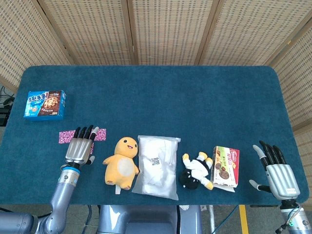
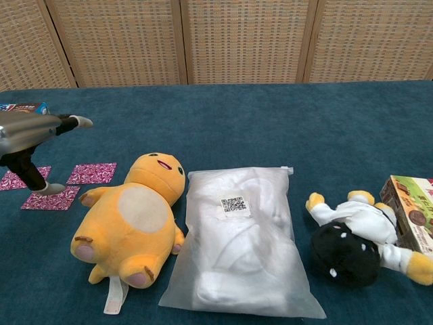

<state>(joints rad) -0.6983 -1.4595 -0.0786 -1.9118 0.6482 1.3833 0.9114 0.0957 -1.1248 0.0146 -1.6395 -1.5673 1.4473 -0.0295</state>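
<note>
The pink foil packets (image 2: 51, 198) lay on the table (image 1: 195, 92), left of the yellow plush (image 1: 122, 162). We judged a clean pick needed a low approach, pinching one packet only. Our left hand (image 1: 79, 149) hovered above them, fingers spread, holding nothing. Our right hand (image 1: 278, 173) rested splayed and empty near the snack box (image 1: 226, 166).

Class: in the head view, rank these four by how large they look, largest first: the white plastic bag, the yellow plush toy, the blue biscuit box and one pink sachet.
1. white plastic bag
2. yellow plush toy
3. blue biscuit box, fairly close to the plush and farther from the camera, so this order is unsure
4. pink sachet, clearly smallest
</note>
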